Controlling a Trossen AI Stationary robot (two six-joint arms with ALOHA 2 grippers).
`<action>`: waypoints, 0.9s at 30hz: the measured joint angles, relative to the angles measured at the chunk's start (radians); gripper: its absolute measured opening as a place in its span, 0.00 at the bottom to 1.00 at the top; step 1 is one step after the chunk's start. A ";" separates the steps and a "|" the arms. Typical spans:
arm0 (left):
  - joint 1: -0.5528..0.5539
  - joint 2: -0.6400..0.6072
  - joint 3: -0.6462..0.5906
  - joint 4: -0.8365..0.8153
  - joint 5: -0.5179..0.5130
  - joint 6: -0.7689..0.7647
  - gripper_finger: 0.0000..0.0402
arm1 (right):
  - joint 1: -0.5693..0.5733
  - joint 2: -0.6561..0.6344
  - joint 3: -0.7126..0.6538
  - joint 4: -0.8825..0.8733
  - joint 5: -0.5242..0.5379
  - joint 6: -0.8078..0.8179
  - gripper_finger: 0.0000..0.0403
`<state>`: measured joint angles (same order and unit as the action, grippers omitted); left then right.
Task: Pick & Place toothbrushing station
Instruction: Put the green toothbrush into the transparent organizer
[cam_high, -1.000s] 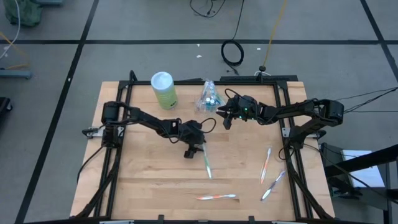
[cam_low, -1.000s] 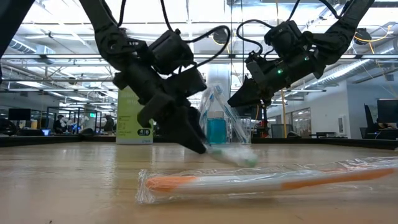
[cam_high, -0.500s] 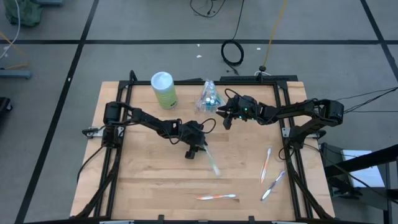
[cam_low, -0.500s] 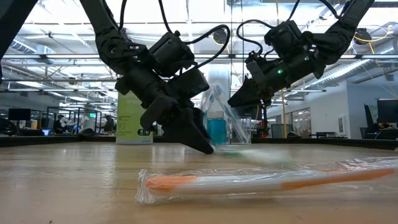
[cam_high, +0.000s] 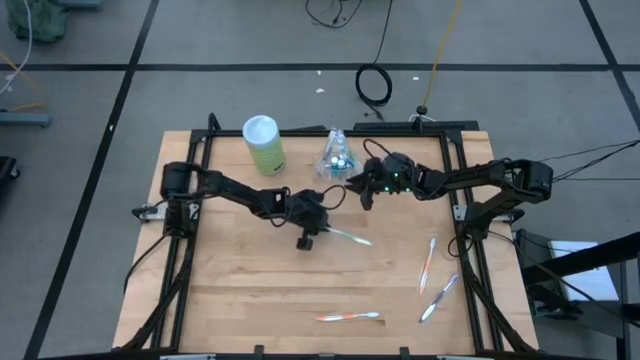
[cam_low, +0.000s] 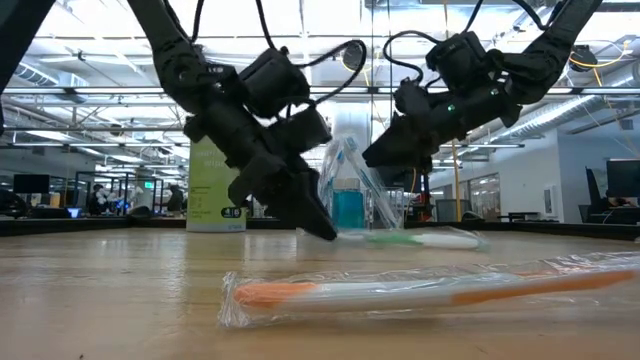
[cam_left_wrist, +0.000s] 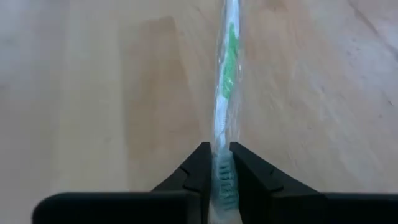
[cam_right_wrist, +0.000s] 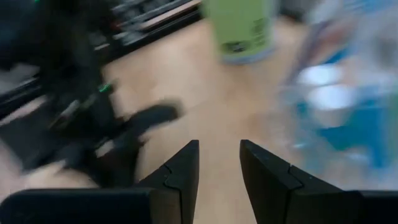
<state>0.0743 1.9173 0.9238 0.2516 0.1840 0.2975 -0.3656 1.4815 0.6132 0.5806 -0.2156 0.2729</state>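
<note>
A green-and-white toothbrush in a clear wrapper lies mid-table, pointing toward the right edge. My left gripper is shut on its left end. My right gripper hovers open and empty above the table, just right of the clear plastic bag. The bag stands upright at the far edge with blue tubes inside. More wrapped toothbrushes lie loose: an orange one near the front edge, and an orange one and a blue one at the right. My left gripper pinches the toothbrush's bristle end between its two fingers, wrapper included. The fingers slant down from the table's left and lie along the brush. The handle sticks out level toward the right, low over the wood; I cannot tell whether it touches.
A pale green canister stands at the far edge, left of the bag. Black frame rails run along both sides of the wooden table. Bare wood spreads over the near left part.
My left gripper has shut on the green toothbrush's bristle end. The brush has swung about that end: its handle pointed toward the near edge and now points toward the right edge.
</note>
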 joint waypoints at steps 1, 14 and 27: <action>0.000 -0.021 0.000 -0.019 -0.017 0.009 0.14 | 0.001 0.000 0.000 -0.002 -0.028 -0.007 0.28; -0.005 -0.235 0.002 -0.116 -0.170 0.050 0.17 | 0.095 0.000 0.000 0.092 -0.052 -0.102 0.28; -0.007 -0.257 0.002 -0.028 -0.314 0.238 0.17 | 0.110 0.019 0.002 0.087 -0.052 -0.049 0.28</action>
<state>0.0674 1.6600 0.9257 0.2240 -0.1298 0.5360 -0.2554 1.5001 0.6147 0.6678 -0.2676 0.2237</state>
